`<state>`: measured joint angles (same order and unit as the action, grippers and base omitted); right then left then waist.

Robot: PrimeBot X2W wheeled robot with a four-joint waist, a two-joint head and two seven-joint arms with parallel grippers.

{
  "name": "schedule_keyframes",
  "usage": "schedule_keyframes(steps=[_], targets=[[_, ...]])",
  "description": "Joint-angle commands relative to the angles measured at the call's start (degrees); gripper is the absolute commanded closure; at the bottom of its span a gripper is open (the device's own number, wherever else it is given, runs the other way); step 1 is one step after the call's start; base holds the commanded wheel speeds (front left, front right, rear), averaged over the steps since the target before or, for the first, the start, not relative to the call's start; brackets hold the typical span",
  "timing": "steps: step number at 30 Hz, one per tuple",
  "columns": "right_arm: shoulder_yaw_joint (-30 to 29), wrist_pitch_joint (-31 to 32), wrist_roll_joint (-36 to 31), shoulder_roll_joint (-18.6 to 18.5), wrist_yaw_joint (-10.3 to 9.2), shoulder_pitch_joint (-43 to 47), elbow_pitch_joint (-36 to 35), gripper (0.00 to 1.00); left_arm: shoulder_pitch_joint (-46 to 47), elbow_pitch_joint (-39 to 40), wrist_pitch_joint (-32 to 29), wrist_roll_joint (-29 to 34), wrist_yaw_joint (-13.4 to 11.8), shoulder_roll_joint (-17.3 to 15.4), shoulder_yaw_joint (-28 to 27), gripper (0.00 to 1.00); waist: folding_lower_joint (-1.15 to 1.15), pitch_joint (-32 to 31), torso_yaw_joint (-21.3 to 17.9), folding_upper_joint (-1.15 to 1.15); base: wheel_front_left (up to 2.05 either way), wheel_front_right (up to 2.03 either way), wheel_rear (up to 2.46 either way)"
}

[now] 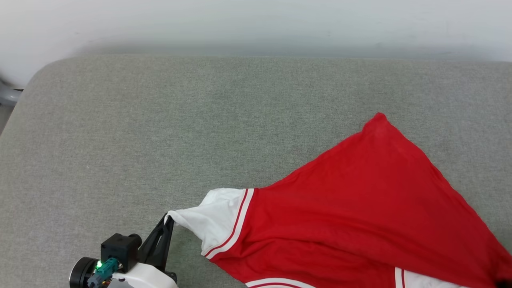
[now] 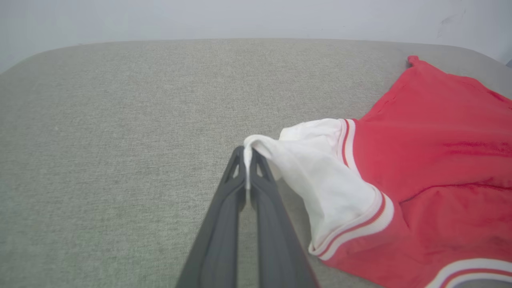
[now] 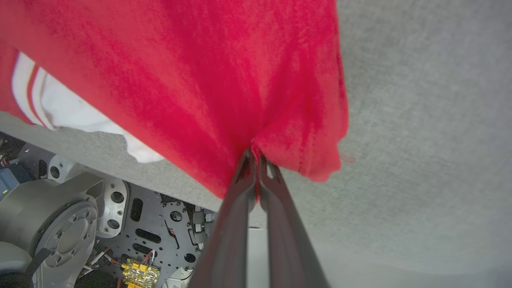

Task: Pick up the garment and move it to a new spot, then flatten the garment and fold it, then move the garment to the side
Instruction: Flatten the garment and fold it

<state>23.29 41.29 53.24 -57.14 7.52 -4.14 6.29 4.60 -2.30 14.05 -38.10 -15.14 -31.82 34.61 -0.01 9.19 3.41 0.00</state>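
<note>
Grey fabric-covered surface (image 1: 160, 120) spans the workspace, with a pale wall (image 1: 256, 20) behind it. We note the garment (image 1: 360, 192) lying on the near right part of that surface, held at two points. We see the left gripper (image 1: 170, 219) pressed together on the tip of the white sleeve (image 1: 218, 216), with the garment trailing off to its right. We see the right gripper (image 3: 256, 154) pinching a fold of the red edge, the cloth spreading beyond its fingertips.

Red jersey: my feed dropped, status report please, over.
Left claw shut on white sleeve tip. Right claw shut on red fabric edge. Red jersey-style T-shirt with white striped-trim sleeves lies rumpled on grey fabric surface. Nothing seen in the way.
</note>
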Motion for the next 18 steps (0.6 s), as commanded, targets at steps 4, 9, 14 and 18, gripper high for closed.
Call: schedule_keyframes(steps=[4, 9, 14, 18], targets=[[-2.0, -2.0, -1.3, 4.6, -0.06, 6.5, 2.4, 1.0, -0.4, 0.0, 0.1, -0.3, -0.1, -0.2, -0.3, 1.0, 0.01, 0.7, -0.2, 0.0, 0.0, 0.0, 0.0], [-5.3, -4.6, -3.1, 8.6, -0.09, 8.5, 4.7, 1.0, 0.4, -0.4, 0.2, -0.3, 0.1, -0.1, -0.4, 1.0, 0.01, 1.1, -0.5, 0.0, 0.0, 0.0, 0.0], [-11.4, -8.0, -5.0, 8.9, -0.07, 7.1, 4.2, 0.0, 0.1, -0.7, 0.4, -0.4, 0.1, 0.0, -0.4, 1.0, 0.01, 0.5, -0.9, 0.0, 0.0, 0.0, 0.0], [-17.2, -10.7, -4.9, 8.5, -0.05, 5.2, 1.3, 0.0, -0.2, -0.6, 0.4, -0.4, 0.1, 0.1, -0.4, 1.0, 0.01, 0.2, -0.8, 0.0, 0.0, 0.0, 0.0]])
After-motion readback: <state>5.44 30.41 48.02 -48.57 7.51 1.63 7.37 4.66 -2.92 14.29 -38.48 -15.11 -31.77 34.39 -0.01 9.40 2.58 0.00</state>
